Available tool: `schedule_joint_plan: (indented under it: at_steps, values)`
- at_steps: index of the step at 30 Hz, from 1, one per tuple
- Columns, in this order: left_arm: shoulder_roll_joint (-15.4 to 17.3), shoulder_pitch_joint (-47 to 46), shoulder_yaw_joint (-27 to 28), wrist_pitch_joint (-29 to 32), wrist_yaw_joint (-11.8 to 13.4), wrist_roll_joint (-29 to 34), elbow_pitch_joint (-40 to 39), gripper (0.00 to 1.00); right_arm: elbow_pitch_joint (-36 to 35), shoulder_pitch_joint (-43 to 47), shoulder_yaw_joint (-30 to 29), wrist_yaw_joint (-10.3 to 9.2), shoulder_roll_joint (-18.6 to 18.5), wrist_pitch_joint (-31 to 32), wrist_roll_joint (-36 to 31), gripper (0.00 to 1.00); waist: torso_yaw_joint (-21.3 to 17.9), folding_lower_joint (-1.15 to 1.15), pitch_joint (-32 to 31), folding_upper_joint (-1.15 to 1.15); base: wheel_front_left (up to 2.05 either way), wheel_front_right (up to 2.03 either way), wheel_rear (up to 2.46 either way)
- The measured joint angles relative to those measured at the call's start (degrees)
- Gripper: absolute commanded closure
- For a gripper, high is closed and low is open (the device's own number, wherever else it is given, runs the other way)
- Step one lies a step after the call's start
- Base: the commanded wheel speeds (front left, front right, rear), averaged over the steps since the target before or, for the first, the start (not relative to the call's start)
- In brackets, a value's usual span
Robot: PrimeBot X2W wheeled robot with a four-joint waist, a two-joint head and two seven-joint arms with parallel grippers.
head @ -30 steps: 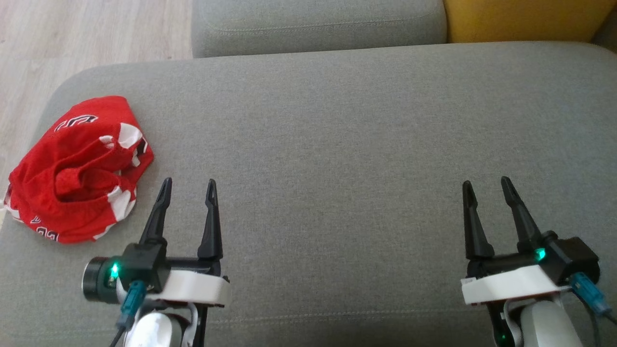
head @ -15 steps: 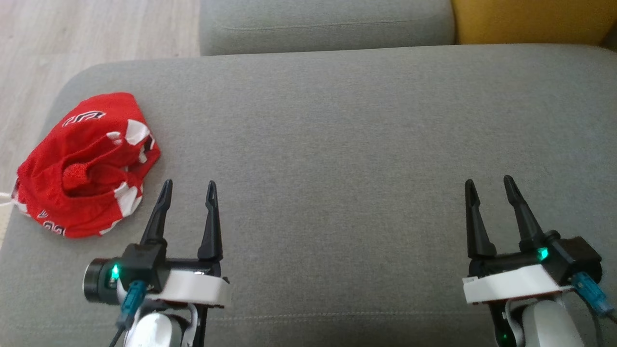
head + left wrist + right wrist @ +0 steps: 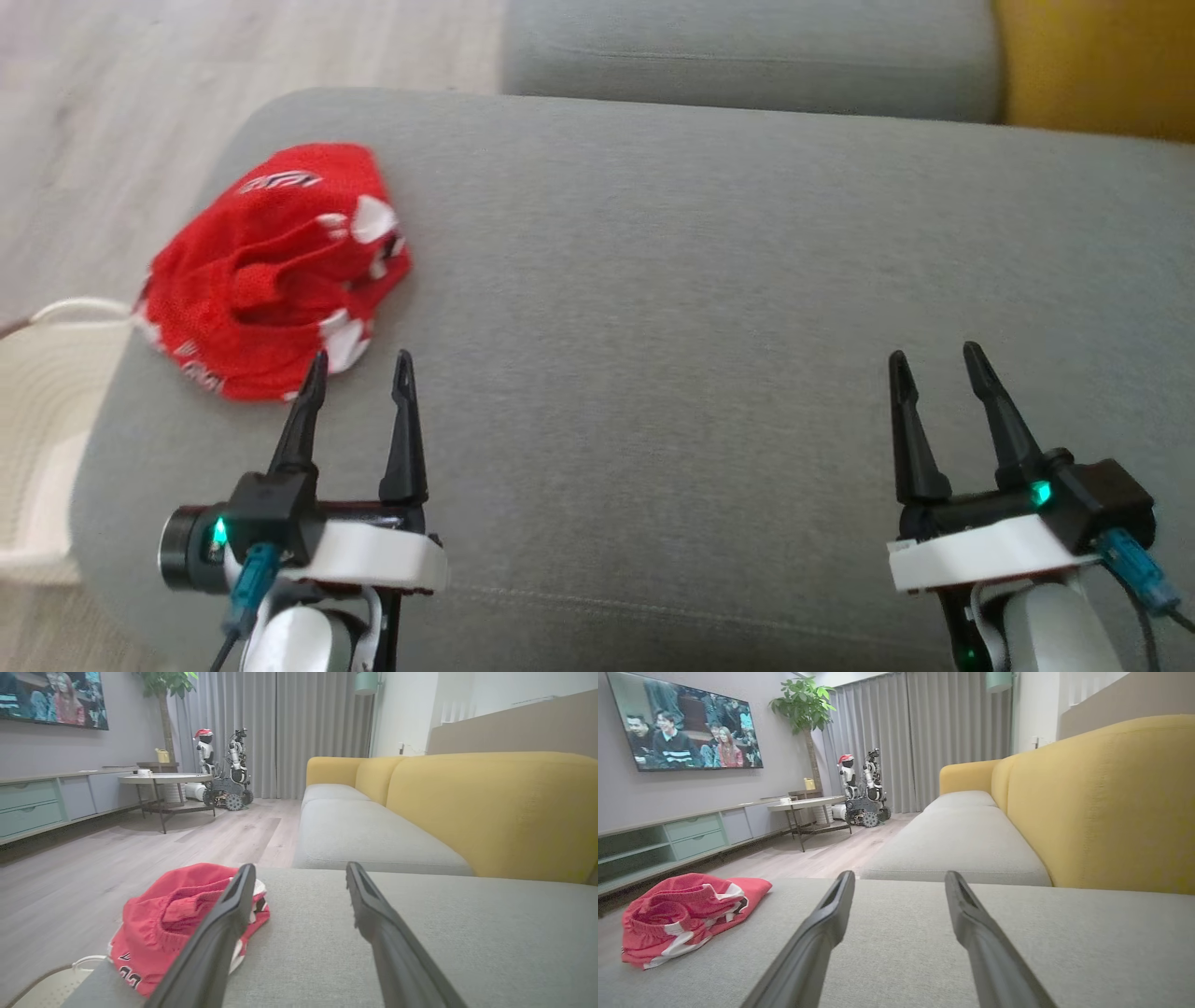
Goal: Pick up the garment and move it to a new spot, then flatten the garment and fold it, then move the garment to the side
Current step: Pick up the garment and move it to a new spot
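Note:
The garment (image 3: 275,271) is a crumpled red piece with white patches and dark lettering, lying near the left end of the grey sofa cushion (image 3: 709,308). The left wrist view has the garment (image 3: 173,919) low and left, the right wrist view has the garment (image 3: 682,914) at far left. My left gripper (image 3: 358,366) is open, its fingertips just below the garment's near edge, nothing between them. At the lower right, my right gripper (image 3: 934,364) stands open over bare cushion, far from the garment.
A pale woven basket (image 3: 42,448) sits on the floor just off the cushion's left edge. Behind lie another grey seat cushion (image 3: 747,51) and a yellow backrest (image 3: 1102,65). Wooden floor (image 3: 121,121) runs to the left. A low round table (image 3: 808,805) stands farther off.
The head camera has swung left, so the garment now sits further right and higher in the picture, and the basket has come into view. Both grippers stay open.

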Motion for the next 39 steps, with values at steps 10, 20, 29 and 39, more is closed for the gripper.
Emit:
schedule_joint_plan:
  at_steps: [10, 20, 29, 39]
  values:
    - [0.0, 0.19, 0.42, -0.18, 0.76, -0.03, -0.76, 0.0, 0.01, 0.08, 0.59, 0.0, 0.0, 0.0, -0.04, 0.0, 7.99, 0.0, -0.15, 0.0, 0.0, 0.0, 0.0]
    - [0.01, 0.26, 0.48, -0.24, 1.77, -0.6, -1.82, 0.0, 0.01, 0.9, 0.53, 0.0, 0.01, 0.0, -0.56, 0.0, 13.95, 0.0, 0.25, 0.0, 0.0, 0.0, 0.0]
    - [0.02, -0.26, 0.64, -0.24, 2.33, -0.93, -3.31, 0.0, 0.14, 0.34, 1.22, 0.0, 0.01, 0.0, -2.68, 0.0, 16.47, 0.0, 3.93, 0.0, 0.0, 0.0, 0.0]
    - [-0.05, -21.42, 5.1, -0.41, -4.79, -0.42, 2.05, 0.0, -0.86, -5.84, 1.64, 0.02, -4.15, 0.0, -4.44, 0.0, 14.62, 0.01, 13.37, 0.0, 0.0, 0.0, 0.0]
